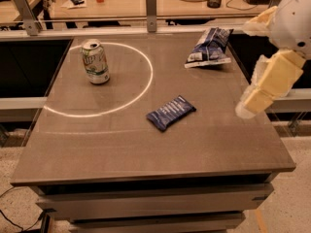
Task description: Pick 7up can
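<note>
Reaching is judged in hand: the green-and-white metal 7up can [95, 62] is stood far-left on the grey table [146, 149], the cream gripper [256, 95] (open) at its right edge; leftward travel is needed.

Warm dim light falling from above, thin bright ring [148, 76] glowing on the table [146, 149], can [95, 62] casting a faint shadow, far packet [210, 47] glinting, pale gripper [250, 103] hanging at the right edge, catching light
</note>
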Robot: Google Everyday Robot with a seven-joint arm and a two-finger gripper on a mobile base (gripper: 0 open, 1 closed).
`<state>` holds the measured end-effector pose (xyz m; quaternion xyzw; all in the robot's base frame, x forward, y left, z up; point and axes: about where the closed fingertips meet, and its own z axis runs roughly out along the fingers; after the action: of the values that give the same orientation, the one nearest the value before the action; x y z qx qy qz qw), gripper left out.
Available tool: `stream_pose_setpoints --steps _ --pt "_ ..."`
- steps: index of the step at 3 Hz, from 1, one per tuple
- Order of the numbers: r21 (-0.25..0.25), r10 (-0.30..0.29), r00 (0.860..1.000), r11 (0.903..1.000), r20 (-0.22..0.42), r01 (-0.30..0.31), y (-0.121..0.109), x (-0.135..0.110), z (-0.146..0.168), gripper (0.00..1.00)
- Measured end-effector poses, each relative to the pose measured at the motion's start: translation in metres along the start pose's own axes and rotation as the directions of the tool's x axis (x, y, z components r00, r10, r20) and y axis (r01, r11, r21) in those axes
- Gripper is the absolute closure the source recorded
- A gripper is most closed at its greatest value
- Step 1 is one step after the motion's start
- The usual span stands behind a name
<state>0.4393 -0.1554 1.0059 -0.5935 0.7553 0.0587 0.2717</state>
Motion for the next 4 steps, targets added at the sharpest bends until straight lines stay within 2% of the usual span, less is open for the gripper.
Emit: stream_pose_setpoints --steps 1,2,3,4 --pt "-0.034 0.09 0.978 0.9958 0.187 -0.085 0.003 -0.029 0.027 0.0" --pt "-0.07 0.147 0.919 0.989 0.366 -0.13 0.008 -0.051 0.06 0.0" --pt "-0.097 0.174 0.831 0.9847 0.528 -0.145 0.009 -0.073 0.091 0.0" --pt "-0.104 0.216 0.731 0.9752 0.647 -0.195 -0.003 -0.098 0.115 0.0"
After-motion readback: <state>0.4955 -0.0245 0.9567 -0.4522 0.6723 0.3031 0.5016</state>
